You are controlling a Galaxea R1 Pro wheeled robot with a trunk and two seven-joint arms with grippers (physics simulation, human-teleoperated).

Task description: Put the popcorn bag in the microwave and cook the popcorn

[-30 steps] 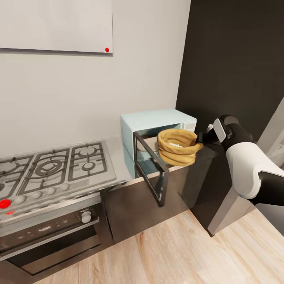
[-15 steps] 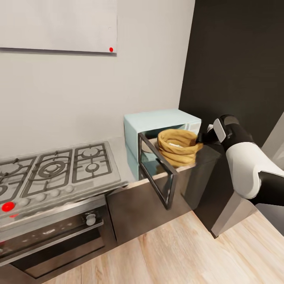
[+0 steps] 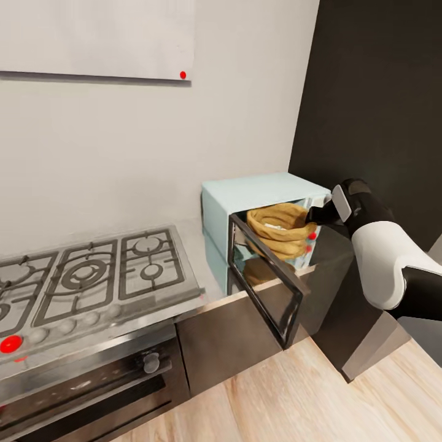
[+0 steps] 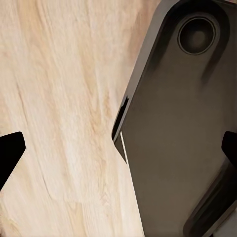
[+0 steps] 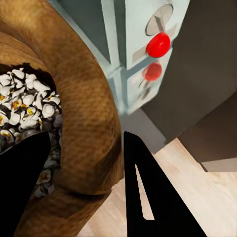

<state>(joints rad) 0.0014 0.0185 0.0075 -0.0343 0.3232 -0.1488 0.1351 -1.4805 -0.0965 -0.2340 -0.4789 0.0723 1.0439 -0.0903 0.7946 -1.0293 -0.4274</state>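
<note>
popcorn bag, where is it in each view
Head view: the popcorn bag is right of centre, at the open microwave, held by the right gripper.
Right wrist view: its rim is pinched between the gripper's fingers.
Left wrist view: not there.
Shared landmark: the microwave's red dot.

popcorn bag [image 3: 279,232]: lower part behind microwave door [image 3: 267,282] | stove [image 3: 80,279]: cropped at left edge

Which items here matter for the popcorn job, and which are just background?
Job:
- popcorn bag, held by the right end effector
- popcorn inside it
- microwave, door open
- countertop

Background:
- gas hob
- built-in oven
- wood floor
</note>
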